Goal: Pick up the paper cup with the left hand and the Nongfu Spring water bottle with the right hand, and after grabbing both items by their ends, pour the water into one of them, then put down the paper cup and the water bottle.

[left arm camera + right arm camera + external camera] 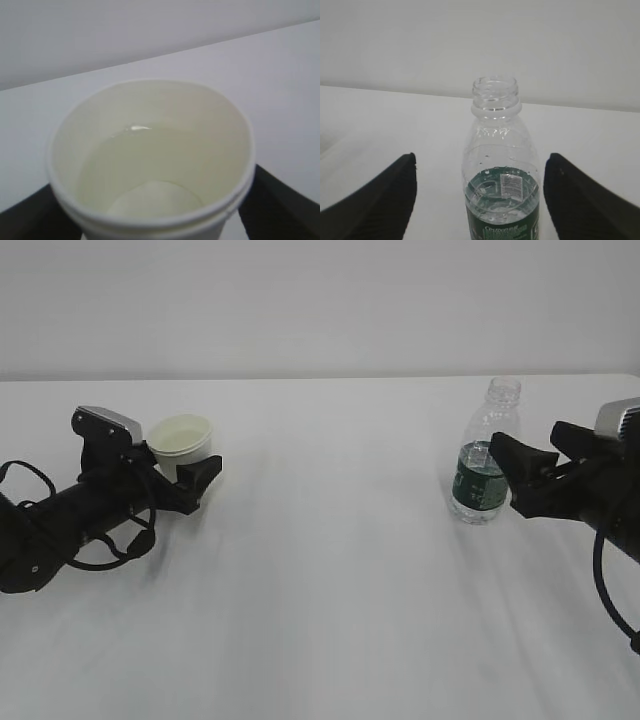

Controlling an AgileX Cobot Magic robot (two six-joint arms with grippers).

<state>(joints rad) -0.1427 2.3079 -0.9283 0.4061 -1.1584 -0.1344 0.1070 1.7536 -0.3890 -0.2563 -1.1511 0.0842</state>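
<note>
From the outside camera, the paper cup stands upright on the white table at the left, between the spread fingers of the left gripper; the water bottle stands upright at the right, with the right gripper just beside it, jaws apart. In the left wrist camera, the cup holds clear water, with dark fingers clear of its sides. In the right wrist camera, the capless bottle stands between two wide-apart fingers, untouched, with water low inside.
</note>
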